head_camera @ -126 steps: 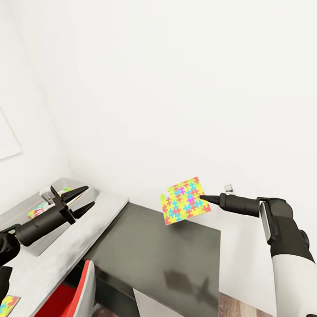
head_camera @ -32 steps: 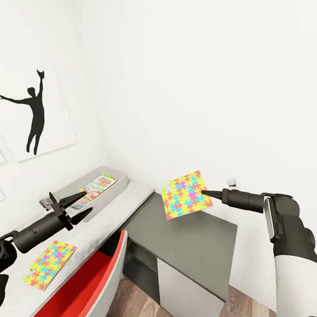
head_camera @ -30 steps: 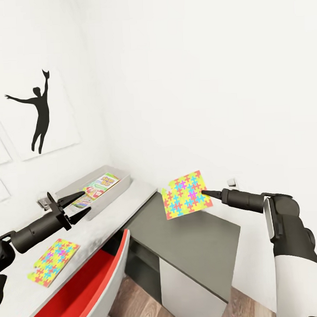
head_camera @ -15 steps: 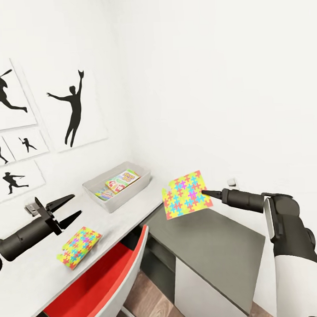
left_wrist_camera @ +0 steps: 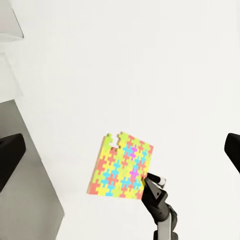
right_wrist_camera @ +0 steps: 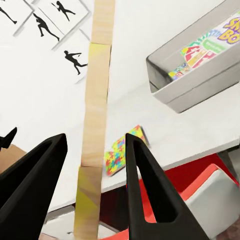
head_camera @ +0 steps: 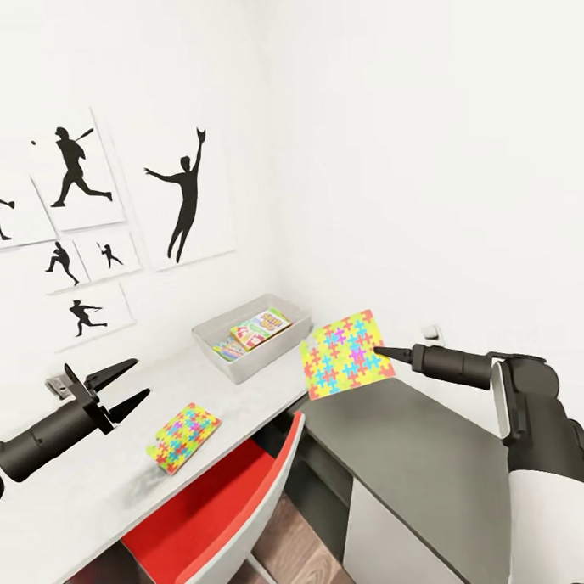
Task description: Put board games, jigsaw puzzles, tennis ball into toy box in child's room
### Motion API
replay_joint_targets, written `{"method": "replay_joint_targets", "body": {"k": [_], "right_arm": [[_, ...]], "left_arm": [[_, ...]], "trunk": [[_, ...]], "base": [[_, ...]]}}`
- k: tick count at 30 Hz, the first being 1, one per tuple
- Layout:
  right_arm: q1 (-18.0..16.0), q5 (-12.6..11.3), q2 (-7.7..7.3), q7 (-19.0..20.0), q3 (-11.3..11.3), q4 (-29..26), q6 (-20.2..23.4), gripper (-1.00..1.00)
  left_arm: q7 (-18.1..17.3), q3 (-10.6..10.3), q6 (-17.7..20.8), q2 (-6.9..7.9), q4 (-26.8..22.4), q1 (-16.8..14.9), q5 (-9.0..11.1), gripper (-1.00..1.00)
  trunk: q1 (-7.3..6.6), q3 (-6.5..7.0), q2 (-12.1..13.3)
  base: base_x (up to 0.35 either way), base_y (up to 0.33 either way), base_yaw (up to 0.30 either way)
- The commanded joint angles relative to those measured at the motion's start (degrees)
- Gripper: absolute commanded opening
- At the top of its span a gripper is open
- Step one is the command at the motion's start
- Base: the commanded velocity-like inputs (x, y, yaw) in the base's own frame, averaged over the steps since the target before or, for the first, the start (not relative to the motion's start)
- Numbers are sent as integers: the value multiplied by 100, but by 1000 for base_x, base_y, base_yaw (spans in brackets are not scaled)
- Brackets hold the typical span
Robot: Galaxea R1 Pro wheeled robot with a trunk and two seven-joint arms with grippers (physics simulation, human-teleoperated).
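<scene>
My right gripper (head_camera: 380,352) is shut on the middle of a side edge of a colourful jigsaw puzzle (head_camera: 346,355), holding it in the air above the seam between the white table (head_camera: 97,487) and a dark cabinet. In the right wrist view the puzzle (right_wrist_camera: 95,120) stands edge-on between the fingers. A second puzzle (head_camera: 183,426) lies flat on the table. The grey toy box (head_camera: 211,340) stands at the table's far end against the wall, with board games (head_camera: 260,327) inside. My left gripper (head_camera: 141,376) hovers open over the table, left of the flat puzzle.
A red chair (head_camera: 225,516) is tucked under the table's front edge. A dark grey cabinet (head_camera: 418,456) adjoins the table on the right, below my right arm. Black silhouette posters (head_camera: 186,199) hang on the wall behind the table.
The whole picture has swung, so the camera has turned left: toy box, table puzzle and posters have slid rightwards into view. Both arms keep their pose, and the puzzle stays gripped.
</scene>
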Motion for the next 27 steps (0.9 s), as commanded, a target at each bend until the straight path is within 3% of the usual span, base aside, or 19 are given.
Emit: {"method": "replay_joint_targets", "body": {"k": [1, 14, 27], "right_arm": [[-8, 62, 1, 55, -10, -13, 44, -100], [-9, 68, -31, 62, -19, -11, 44, -100], [-18, 100, 12, 56, 3, 35, 44, -100]], "left_arm": [[21, 3, 21, -1, 1, -8, 18, 100], [37, -15, 9, -19, 14, -11, 16, 100], [39, -6, -2, -54, 18, -14, 15, 100]], "trunk": [[4, -13, -13], [4, -13, -13], [4, -13, -13]], "base": [[0, 0, 272], [2, 0, 289], [97, 0, 298]]}}
